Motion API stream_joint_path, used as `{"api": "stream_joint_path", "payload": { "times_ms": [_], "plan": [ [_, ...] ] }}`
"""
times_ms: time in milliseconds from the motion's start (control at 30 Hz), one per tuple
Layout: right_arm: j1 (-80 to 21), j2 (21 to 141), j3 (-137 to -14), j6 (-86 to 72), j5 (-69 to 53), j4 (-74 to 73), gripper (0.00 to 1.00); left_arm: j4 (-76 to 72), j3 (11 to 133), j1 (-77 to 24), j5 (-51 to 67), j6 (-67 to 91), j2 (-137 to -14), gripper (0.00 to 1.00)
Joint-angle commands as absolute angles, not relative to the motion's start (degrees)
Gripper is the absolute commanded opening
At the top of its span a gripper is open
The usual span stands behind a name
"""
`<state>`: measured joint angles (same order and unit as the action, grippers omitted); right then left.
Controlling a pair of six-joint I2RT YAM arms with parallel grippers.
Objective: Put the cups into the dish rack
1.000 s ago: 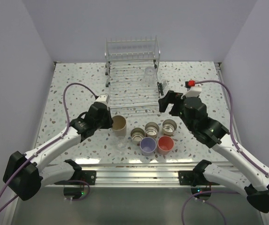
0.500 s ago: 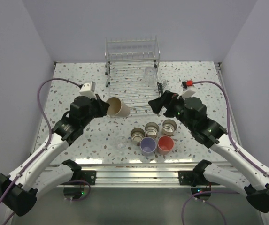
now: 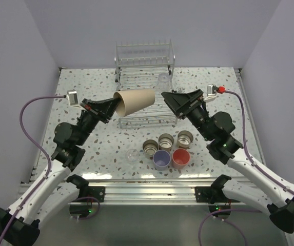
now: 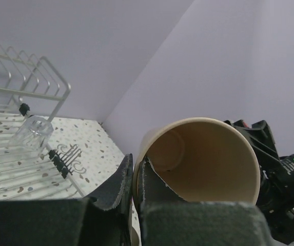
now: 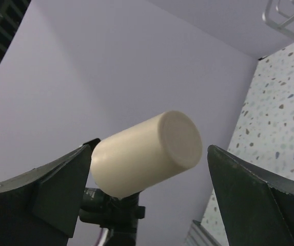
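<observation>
My left gripper is shut on the rim of the taller beige cup and holds it on its side, high in front of the dish rack. In the left wrist view the fingers pinch the cup's wall, one inside and one outside. My right gripper is open and faces the cup's base, close to it but not touching. In the right wrist view the cup floats between its spread jaws. A clear cup sits in the rack.
On the table near the arms stand three metallic cups, a lavender cup, a coral-pink cup and a clear cup. A few wire hooks stick out from the rack's right side, just behind the right gripper.
The left arm lifted the beige cup off the table, tipped it on its side and raised it toward the rack. The right gripper rose and turned to face the cup's base.
</observation>
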<state>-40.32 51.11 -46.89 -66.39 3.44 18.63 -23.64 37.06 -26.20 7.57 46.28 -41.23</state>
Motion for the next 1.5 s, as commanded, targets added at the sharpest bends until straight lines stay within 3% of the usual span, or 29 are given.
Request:
{"api": "stream_joint_path", "payload": {
  "times_ms": [0, 167, 700, 833, 967, 1000, 1100, 1233, 1267, 1333, 1367, 1467],
  "plan": [
    [-40.1, 53.7, -44.7, -77.2, 1.3, 32.6, 0.98, -42.3, 33.2, -25.8, 10.4, 52.8, -41.6, 0.0],
    [-40.0, 57.3, -46.2, -79.2, 0.2, 33.9, 0.98, -53.0, 28.5, -25.8, 11.2, 56.5, -42.2, 0.0],
    [-43.3, 64.9, -46.7, -83.9, -3.7, 43.3, 0.98, -63.9, 24.0, -25.8, 10.7, 61.1, -47.7, 0.0],
    [-43.7, 65.0, -46.9, -83.8, -3.9, 44.9, 0.91, -62.9, 23.9, -25.8, 9.9, 60.4, -47.5, 0.0],
    [-44.1, 64.8, -47.6, -83.1, -3.8, 44.3, 0.73, -63.1, 23.6, -25.8, 9.8, 60.5, -47.8, 0.0],
    [-44.2, 64.9, -48.0, -83.0, -4.0, 43.9, 0.6, -63.4, 23.5, -25.8, 9.7, 60.5, -48.2, 0.0],
    [-44.7, 65.7, -49.5, -82.8, -4.7, 42.9, 0.43, -62.9, 23.0, -25.9, 9.0, 60.1, -48.9, 0.0],
    [-45.6, 67.3, -50.6, -82.4, -5.2, 42.8, 0.28, -60.7, 23.6, -25.9, 8.7, 59.3, -49.5, 0.0],
    [-45.7, 67.6, -50.6, -82.3, -5.0, 43.1, 0.15, -59.4, 24.0, -25.9, 8.7, 59.1, -49.6, 0.0],
    [-45.6, 67.2, -50.5, -80.9, -4.4, 42.0, 0.03, -51.6, 26.5, -25.9, 8.9, 57.1, -49.2, 0.08],
    [-45.6, 66.6, -50.7, -79.9, -3.6, 40.6, 0.0, -48.4, 27.5, -25.8, 8.7, 56.2, -48.8, 0.18],
    [-45.6, 63.8, -52.3, -74.5, -0.1, 32.4, 0.0, -30.9, 32.2, -25.9, 3.7, 52.8, -46.4, 0.33]
  ]
}}
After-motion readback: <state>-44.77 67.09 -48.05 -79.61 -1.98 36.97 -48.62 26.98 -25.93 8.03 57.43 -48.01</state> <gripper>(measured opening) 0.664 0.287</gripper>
